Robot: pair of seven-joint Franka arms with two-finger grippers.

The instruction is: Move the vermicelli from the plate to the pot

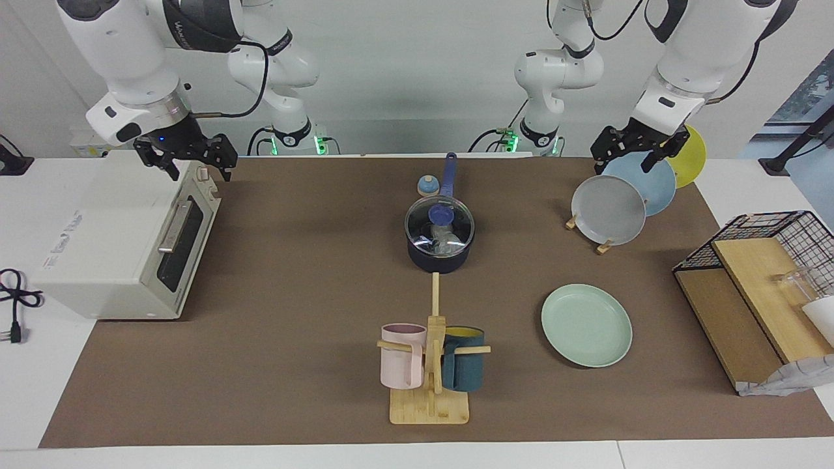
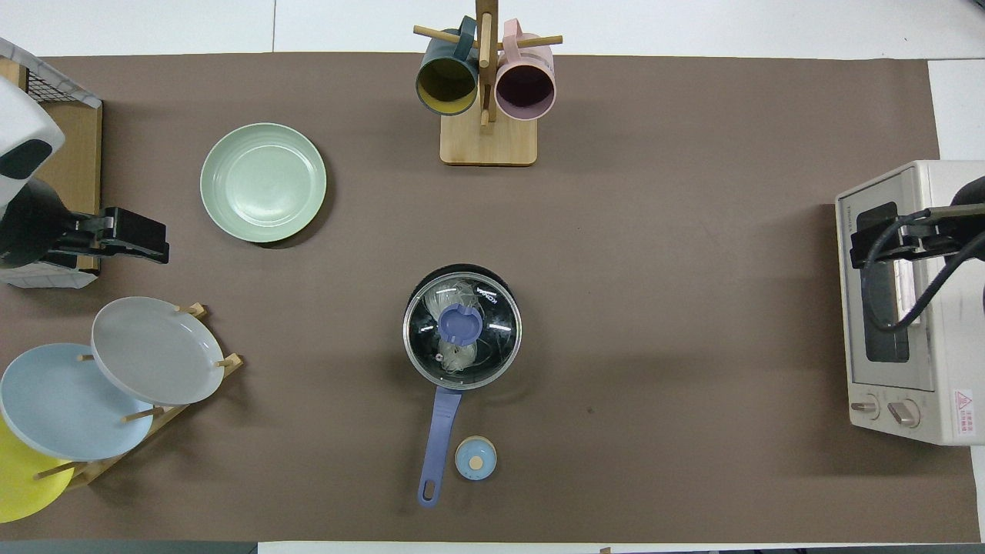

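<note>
The dark navy pot (image 1: 438, 260) stands mid-table with its long blue handle (image 2: 440, 438) toward the robots. A glass lid with a blue knob (image 2: 460, 323) covers it. The whitish vermicelli (image 2: 459, 355) lies inside the pot and shows through the lid in the facing view too (image 1: 444, 243). The mint-green plate (image 1: 586, 324) (image 2: 263, 182) lies bare, farther from the robots and toward the left arm's end. My left gripper (image 1: 635, 151) (image 2: 131, 235) hangs open and empty near the plate rack. My right gripper (image 1: 195, 163) (image 2: 885, 238) hangs open and empty over the toaster oven.
A toaster oven (image 1: 124, 241) is at the right arm's end. A mug rack (image 1: 433, 352) holds a pink and a teal mug. A plate rack holds grey (image 1: 609, 210), light blue and yellow plates. A small blue round knob (image 2: 475, 458) is beside the pot handle. A wire basket (image 1: 782, 228) is at the left arm's end.
</note>
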